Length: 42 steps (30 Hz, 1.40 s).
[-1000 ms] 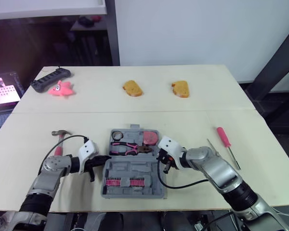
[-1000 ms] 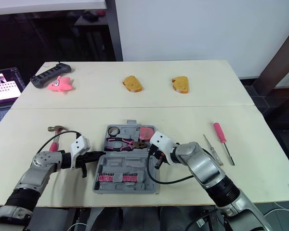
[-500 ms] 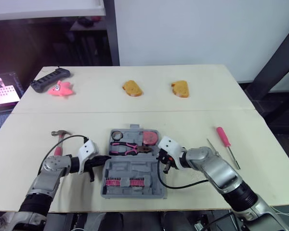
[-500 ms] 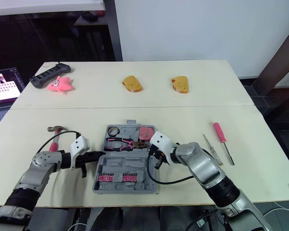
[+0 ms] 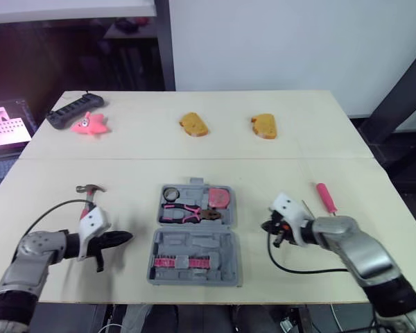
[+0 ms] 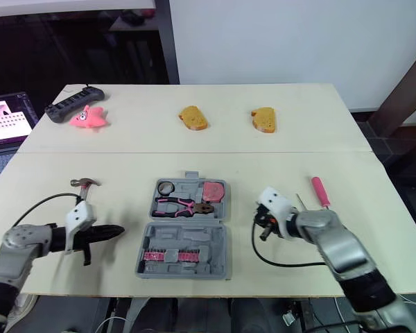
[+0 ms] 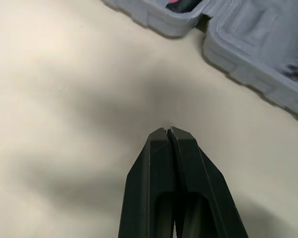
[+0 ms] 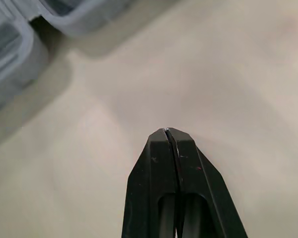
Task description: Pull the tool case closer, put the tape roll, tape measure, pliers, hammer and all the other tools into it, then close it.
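Behind the left claw [image 5: 128, 237], the hammer [image 5: 90, 189] is partly hidden.

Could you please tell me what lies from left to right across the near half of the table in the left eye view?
Left claw → case → right claw → screwdriver.
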Motion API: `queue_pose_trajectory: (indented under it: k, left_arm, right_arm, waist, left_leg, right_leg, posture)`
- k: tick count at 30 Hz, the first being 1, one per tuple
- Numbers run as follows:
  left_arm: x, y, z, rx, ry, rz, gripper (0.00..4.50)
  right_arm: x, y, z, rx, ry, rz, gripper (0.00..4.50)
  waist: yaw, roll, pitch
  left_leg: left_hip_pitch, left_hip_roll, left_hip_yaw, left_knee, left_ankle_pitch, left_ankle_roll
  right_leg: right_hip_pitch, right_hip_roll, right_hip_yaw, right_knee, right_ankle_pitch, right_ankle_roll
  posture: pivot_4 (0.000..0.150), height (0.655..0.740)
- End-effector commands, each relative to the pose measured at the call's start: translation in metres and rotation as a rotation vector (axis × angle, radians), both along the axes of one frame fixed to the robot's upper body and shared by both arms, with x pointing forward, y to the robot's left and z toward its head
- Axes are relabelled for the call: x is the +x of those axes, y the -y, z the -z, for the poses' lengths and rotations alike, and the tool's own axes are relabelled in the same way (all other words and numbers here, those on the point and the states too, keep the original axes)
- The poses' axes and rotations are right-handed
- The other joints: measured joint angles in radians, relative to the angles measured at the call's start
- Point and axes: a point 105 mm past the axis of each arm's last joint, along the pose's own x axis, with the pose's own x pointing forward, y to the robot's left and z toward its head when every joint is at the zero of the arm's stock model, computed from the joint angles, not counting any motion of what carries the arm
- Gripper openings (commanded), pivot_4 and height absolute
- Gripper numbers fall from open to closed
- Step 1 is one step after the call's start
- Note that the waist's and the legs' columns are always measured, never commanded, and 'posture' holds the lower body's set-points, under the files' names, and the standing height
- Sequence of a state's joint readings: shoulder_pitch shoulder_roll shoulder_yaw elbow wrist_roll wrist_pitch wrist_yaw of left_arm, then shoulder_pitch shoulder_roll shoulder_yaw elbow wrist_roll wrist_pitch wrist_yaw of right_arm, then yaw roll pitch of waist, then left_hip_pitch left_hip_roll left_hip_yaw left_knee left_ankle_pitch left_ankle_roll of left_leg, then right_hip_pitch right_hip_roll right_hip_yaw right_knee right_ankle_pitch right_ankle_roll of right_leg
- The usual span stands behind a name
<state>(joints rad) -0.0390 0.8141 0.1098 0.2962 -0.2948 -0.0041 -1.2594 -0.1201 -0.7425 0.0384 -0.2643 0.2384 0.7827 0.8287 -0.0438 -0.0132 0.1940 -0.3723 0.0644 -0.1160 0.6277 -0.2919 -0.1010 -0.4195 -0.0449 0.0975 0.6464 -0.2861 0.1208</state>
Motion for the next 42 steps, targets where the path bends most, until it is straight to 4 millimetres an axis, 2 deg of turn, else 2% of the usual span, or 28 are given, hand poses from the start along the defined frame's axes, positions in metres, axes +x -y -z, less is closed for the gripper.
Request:
queue_pose_trajectory:
  k: [1, 2, 5, 6, 9, 12, 13, 18, 21, 31, 37, 39, 40, 42]
  left_arm:
    - [-0.012, -0.022, -0.042, -0.036, 0.089, 0.017, 0.06]
    - [-0.014, -0.031, -0.049, -0.030, 0.108, -0.005, 0.06]
    - [-0.021, -0.065, -0.070, -0.015, 0.129, -0.117, 0.86]
    - [-0.023, -0.073, -0.075, -0.008, 0.132, -0.145, 1.32]
    - [-0.037, -0.114, -0.086, 0.039, 0.131, -0.290, 2.84]
    - [-0.049, -0.138, -0.087, 0.064, 0.133, -0.383, 4.41]
    - [-0.051, -0.145, -0.088, 0.059, 0.142, -0.423, 4.50]
    - [-0.081, -0.187, -0.074, 0.095, 0.119, -0.632, 4.50]
    - [-0.093, -0.196, -0.067, 0.117, 0.105, -0.672, 4.50]
    - [-0.085, -0.188, -0.060, 0.110, 0.108, -0.627, 4.50]
    - [-0.060, -0.152, -0.053, 0.062, 0.142, -0.495, 4.50]
    - [-0.046, -0.113, -0.045, -0.025, 0.106, -0.384, 4.50]
    - [-0.040, -0.084, -0.043, -0.068, 0.095, -0.291, 4.50]
    - [-0.029, -0.038, -0.051, -0.154, 0.113, -0.171, 4.50]
  right_arm:
    - [-0.014, 0.021, -0.039, 0.081, 0.119, -0.017, 0.00]
    - [-0.018, 0.030, -0.044, 0.080, 0.144, -0.011, 0.00]
    - [-0.035, 0.060, -0.063, 0.148, 0.200, 0.041, 0.82]
    - [-0.040, 0.070, -0.066, 0.150, 0.209, 0.060, 1.24]
    - [-0.057, 0.117, -0.065, 0.087, 0.227, 0.161, 2.77]
    - [-0.064, 0.141, -0.062, 0.047, 0.240, 0.214, 4.34]
    - [-0.066, 0.146, -0.061, 0.044, 0.242, 0.226, 4.48]
    - [-0.078, 0.171, -0.053, 0.019, 0.233, 0.287, 4.48]
    - [-0.083, 0.181, -0.048, 0.003, 0.217, 0.313, 4.48]
    - [-0.079, 0.175, -0.039, 0.008, 0.206, 0.311, 4.48]
    - [-0.061, 0.140, -0.058, 0.079, 0.238, 0.308, 4.48]
    - [-0.058, 0.112, -0.060, 0.112, 0.209, 0.277, 4.48]
    - [-0.057, 0.097, -0.058, 0.123, 0.187, 0.274, 4.48]
    - [-0.049, 0.078, -0.049, 0.108, 0.175, 0.327, 4.48]
  waist:
    - [0.000, 0.000, 0.000]
    - [0.000, 0.000, 0.000]
    - [0.000, 0.000, 0.001]
    - [-0.001, 0.000, 0.001]
    - [-0.003, -0.001, 0.002]
    - [-0.009, -0.002, 0.003]
    - [-0.011, -0.003, 0.003]
    - [-0.026, -0.003, 0.003]
    - [-0.027, -0.003, 0.003]
    - [-0.024, -0.003, 0.003]
    - [-0.025, -0.001, 0.002]
    - [-0.024, -0.001, 0.002]
    - [-0.023, -0.001, 0.002]
    - [-0.016, -0.002, 0.001]
  left_leg:
    - [-0.004, 0.000, 0.000, 0.000, 0.000, 0.000]
    - [-0.003, 0.000, 0.000, -0.001, 0.000, 0.000]
    - [-0.003, 0.000, 0.000, -0.002, 0.000, 0.000]
    - [-0.003, 0.000, 0.000, -0.002, 0.000, 0.000]
    - [-0.002, 0.000, 0.002, -0.001, 0.000, 0.000]
    - [-0.001, 0.000, 0.004, -0.001, 0.000, 0.000]
    - [-0.001, 0.000, 0.005, -0.001, 0.000, 0.000]
    - [-0.001, 0.000, 0.005, -0.001, 0.000, 0.000]
    - [-0.001, 0.000, 0.005, -0.001, 0.000, 0.000]
    - [-0.001, 0.000, 0.005, -0.001, 0.000, 0.000]
    - [0.000, 0.000, 0.005, -0.001, 0.000, 0.000]
    - [0.000, 0.000, 0.005, 0.000, 0.000, 0.000]
    - [-0.001, 0.000, 0.005, 0.000, 0.000, -0.001]
    - [-0.001, 0.000, 0.004, 0.001, 0.000, -0.001]
  right_leg:
    - [-0.005, 0.000, 0.000, 0.001, 0.002, 0.003]
    - [-0.005, 0.000, 0.000, 0.001, 0.002, 0.003]
    - [-0.005, 0.000, 0.000, 0.001, 0.001, 0.002]
    - [-0.005, 0.000, 0.000, 0.001, 0.001, 0.001]
    - [-0.005, 0.000, 0.001, 0.001, -0.001, -0.001]
    - [-0.005, 0.000, 0.002, 0.000, -0.001, -0.002]
    - [-0.005, 0.000, 0.002, 0.000, 0.000, -0.002]
    - [-0.005, 0.000, 0.002, 0.001, 0.000, -0.003]
    - [-0.005, 0.000, 0.002, 0.001, 0.000, -0.003]
    - [-0.005, 0.000, 0.002, 0.002, 0.000, -0.003]
    - [-0.005, 0.000, 0.003, 0.003, 0.001, -0.003]
    - [-0.005, 0.000, 0.003, 0.004, 0.001, -0.002]
    - [-0.004, 0.000, 0.003, 0.004, 0.001, -0.002]
    - [-0.003, 0.000, 0.003, 0.004, 0.003, 0.000]
  posture:
    - [0.150, 0.7400]
    - [0.150, 0.7400]
    - [0.150, 0.7400]
    - [0.150, 0.7400]
    - [0.150, 0.7400]
    - [0.150, 0.7400]
    - [0.150, 0.7400]
    - [0.150, 0.7400]
    - [0.150, 0.7400]
    - [0.150, 0.7400]
    - [0.150, 0.7400]
    - [0.150, 0.7400]
    - [0.150, 0.7400]
    - [0.150, 0.7400]
